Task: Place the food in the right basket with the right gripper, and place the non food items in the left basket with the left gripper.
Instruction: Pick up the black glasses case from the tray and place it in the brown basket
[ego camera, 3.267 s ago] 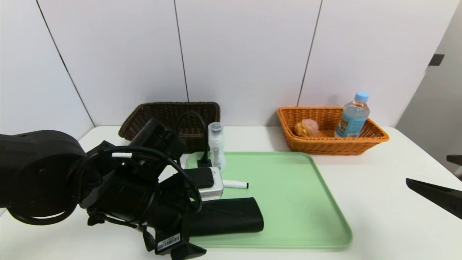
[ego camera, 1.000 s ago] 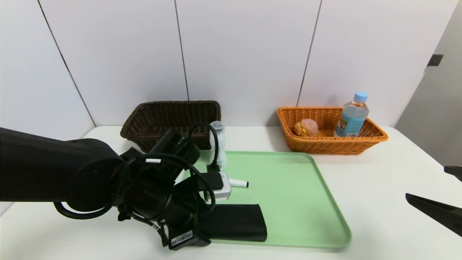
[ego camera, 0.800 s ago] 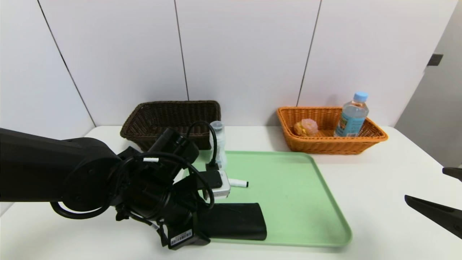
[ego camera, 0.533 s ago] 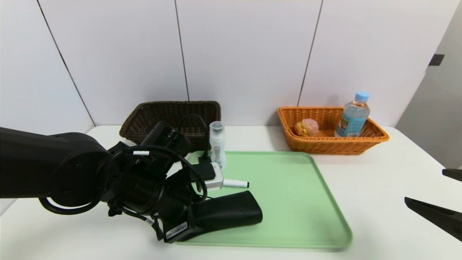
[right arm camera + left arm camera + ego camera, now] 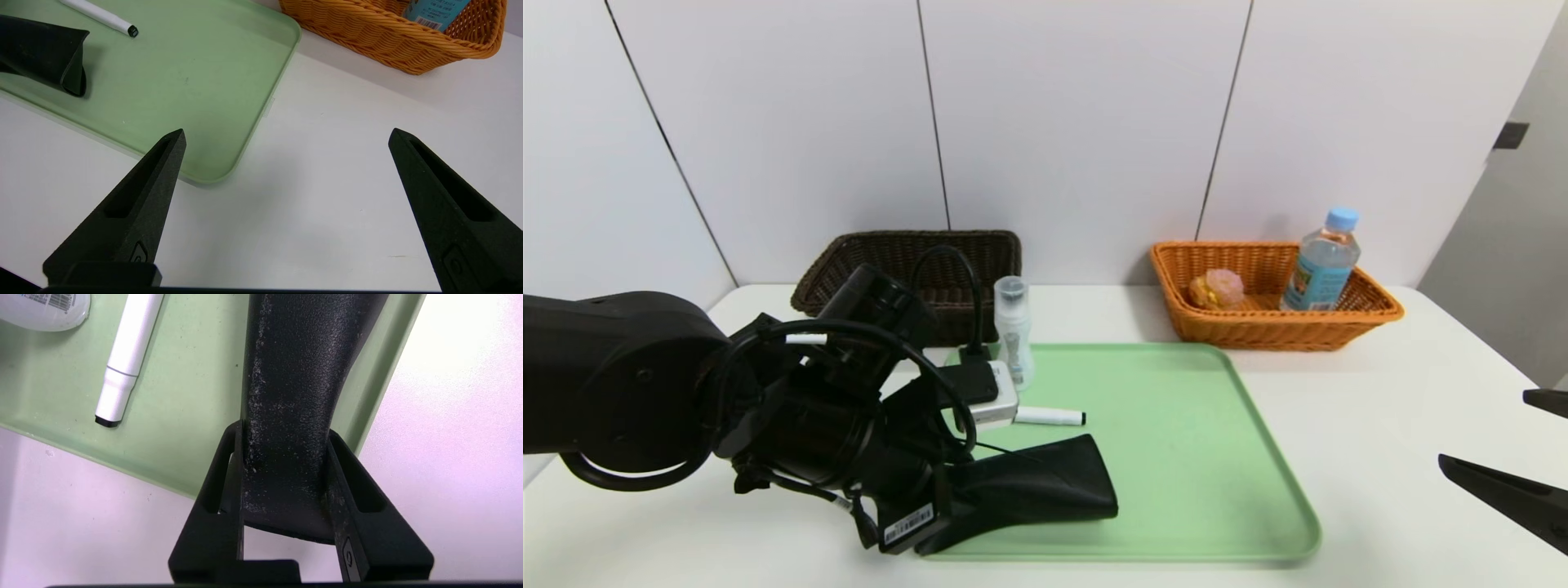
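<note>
The orange basket (image 5: 1274,333), beyond the right gripper's (image 5: 287,130) wide-apart fingers, holds a bottle (image 5: 1319,265) and a bun (image 5: 1217,289). The left gripper's (image 5: 286,426) fingers clamp the black case (image 5: 290,396) over the green tray (image 5: 1168,441); the marker (image 5: 128,355) lies near them.

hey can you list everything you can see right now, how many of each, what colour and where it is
tray: one, green, on the table
table: one, white, under everything
soft case: one, black, near edge of the tray, gripped
marker: one, white with black end, on the tray
bottle: one, clear, upright at the tray's far left
left basket: one, dark brown, behind the tray
right basket: one, orange, far right
bun-like food: one, pink and yellow, in the right basket
water bottle: one, blue cap and label, same basket
left gripper: one, black, closed on the case
right gripper: one, black, open over the table, idle
</note>
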Controlling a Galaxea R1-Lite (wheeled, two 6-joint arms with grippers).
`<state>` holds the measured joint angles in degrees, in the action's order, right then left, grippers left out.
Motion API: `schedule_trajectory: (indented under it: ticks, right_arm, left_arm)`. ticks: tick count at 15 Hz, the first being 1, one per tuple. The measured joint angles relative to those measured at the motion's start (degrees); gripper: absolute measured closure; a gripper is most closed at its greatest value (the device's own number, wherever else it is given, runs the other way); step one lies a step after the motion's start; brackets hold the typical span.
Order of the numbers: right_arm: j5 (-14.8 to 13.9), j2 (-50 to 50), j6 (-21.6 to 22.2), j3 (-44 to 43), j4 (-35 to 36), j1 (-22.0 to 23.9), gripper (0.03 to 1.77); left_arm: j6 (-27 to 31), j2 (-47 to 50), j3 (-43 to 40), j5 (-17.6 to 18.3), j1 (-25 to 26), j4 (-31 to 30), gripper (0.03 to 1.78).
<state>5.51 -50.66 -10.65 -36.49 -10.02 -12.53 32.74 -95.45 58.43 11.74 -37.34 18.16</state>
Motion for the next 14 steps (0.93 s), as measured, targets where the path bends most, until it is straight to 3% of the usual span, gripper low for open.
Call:
schedule_trajectory:
  ticks: [11,14]
  right_arm:
    - [-0.2,0.2,0.0,0.5,0.4,0.0,0.09]
    - [-0.2,0.5,-0.1,0.5,0.3,0.0,0.09]
  left_arm:
    - [-10.1,5.7,5.9,0.2,0.1,-0.5,1.3]
    - [-12.7,7.1,6.4,0.1,1.8,-3.5,1.3]
